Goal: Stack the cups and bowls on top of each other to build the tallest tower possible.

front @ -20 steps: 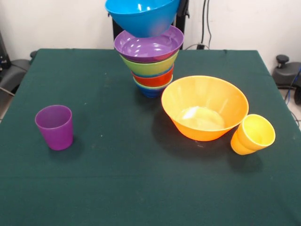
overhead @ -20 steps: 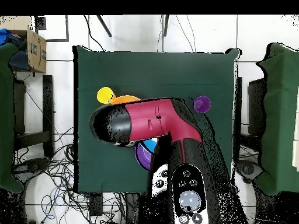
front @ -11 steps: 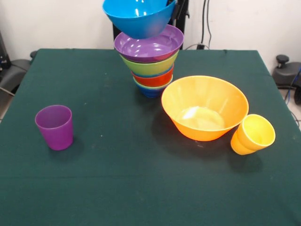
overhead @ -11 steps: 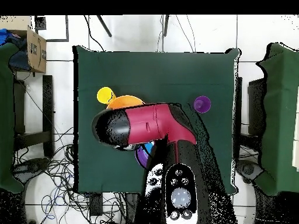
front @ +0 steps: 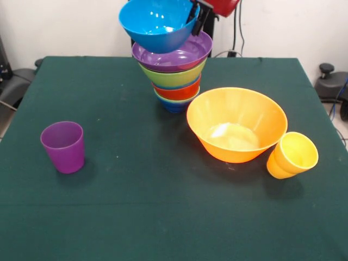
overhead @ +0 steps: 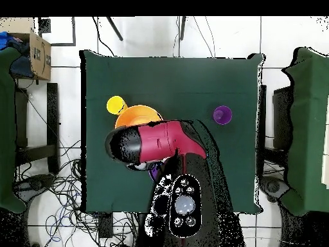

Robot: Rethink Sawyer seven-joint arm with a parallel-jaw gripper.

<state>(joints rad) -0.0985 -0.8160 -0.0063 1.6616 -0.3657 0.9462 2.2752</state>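
No text, label or number reads anywhere (the cardboard box perhaps bears an illegible mark).

From above, we see the arm covering the tower except a purple sliver, and part of the orange bowl. In front, the gripper is cut off at the top edge, but we can see its fingers grasp the blue bowl's rim.

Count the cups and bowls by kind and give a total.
Cups: 2: purple cup, yellow cup.
Bowls: at least 6: blue bowl, purple bowl, green bowl, red-orange bowl, dark blue bowl, orange bowl; more may nest unseen.
Total: at least 8.
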